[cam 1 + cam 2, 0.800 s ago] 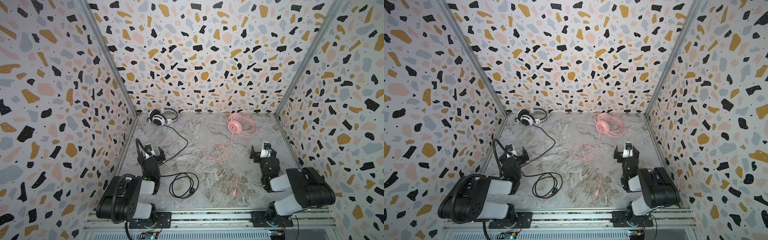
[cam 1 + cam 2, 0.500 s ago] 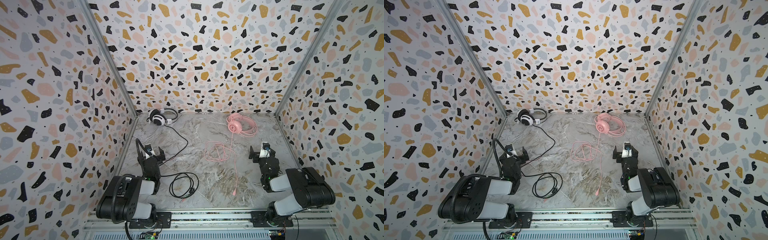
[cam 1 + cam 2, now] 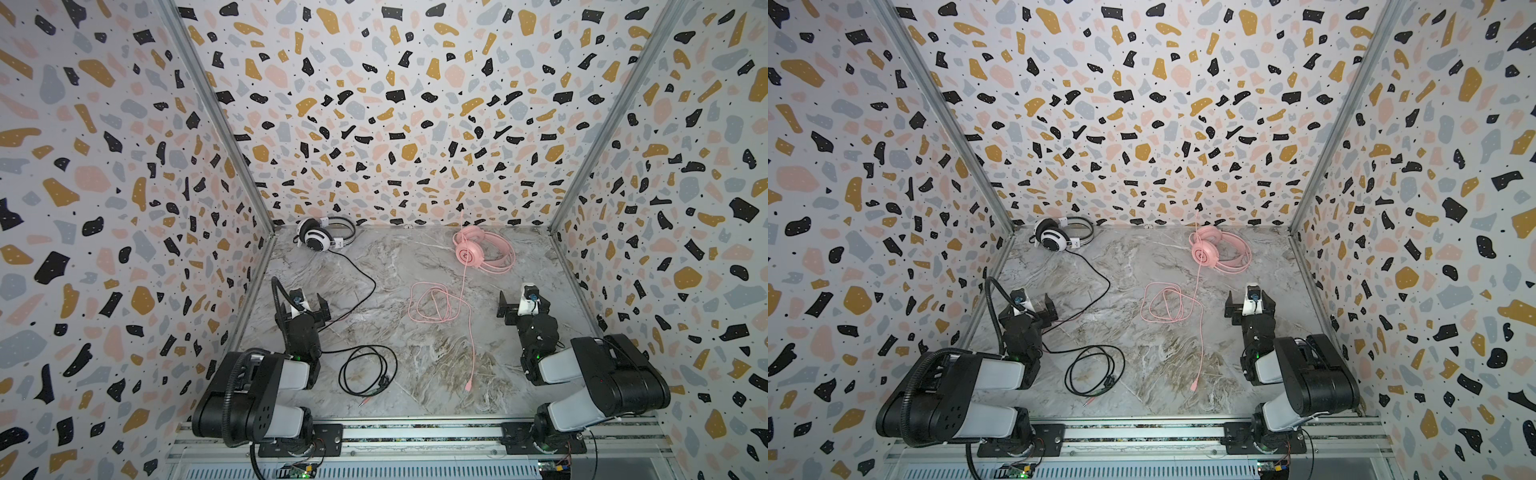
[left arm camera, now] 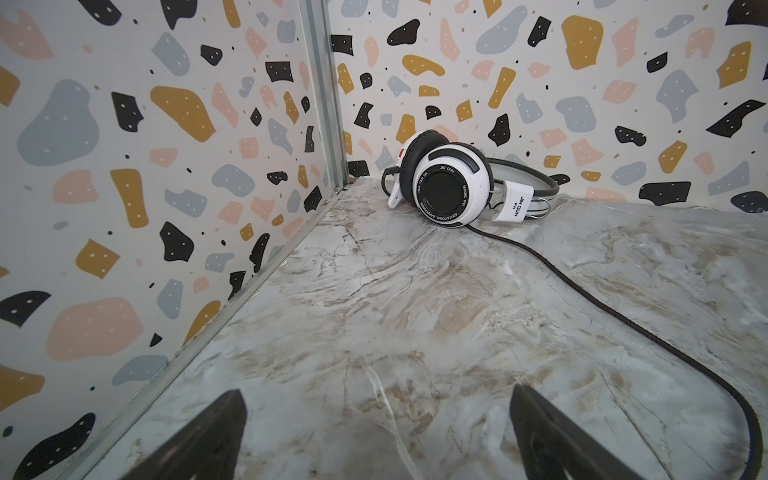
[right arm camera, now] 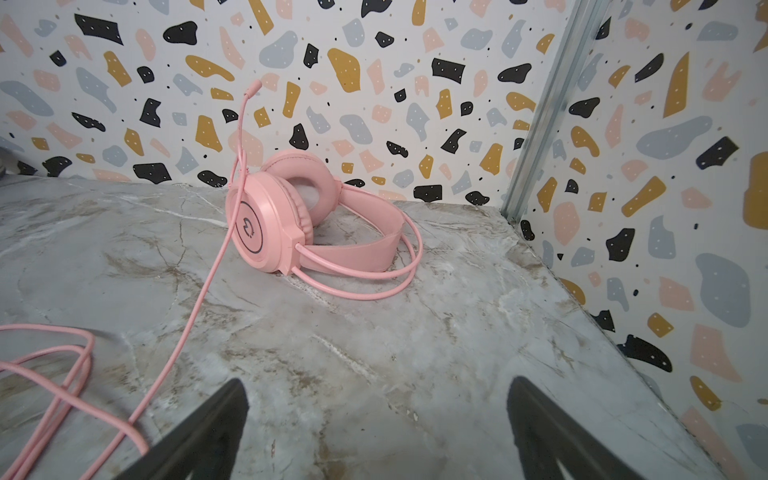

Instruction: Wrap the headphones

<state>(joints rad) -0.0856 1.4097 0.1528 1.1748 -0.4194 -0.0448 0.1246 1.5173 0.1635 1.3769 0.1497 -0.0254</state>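
The white and black headphones [image 3: 318, 237] lie in the far left corner of the surface [image 3: 419, 365], right by the walls. Their thin black cable [image 3: 375, 286] runs toward the left arm and ends in a loose ring near the front. The pink headphones [image 3: 478, 251] lie at the back on the right side. The pink cable [image 5: 204, 291] makes a messy loop in the middle, then runs on to its plug near the front.

The left hand [image 3: 306, 309] is wide open and holds nothing. The right hand [image 3: 524, 305] is wide open and empty too. Both sit well apart from the headphones.

I think the headphones are light. The cups look hard with soft pads, and the bands look bendy, so a band is a good place to grab. The cables are thin and floppy and may slip, so pinch one near its loop or plug. The thin pink mic stick [image 5: 245, 124] could bend, so leave it alone.

Compared with a moment ago, nothing seems to have moved.
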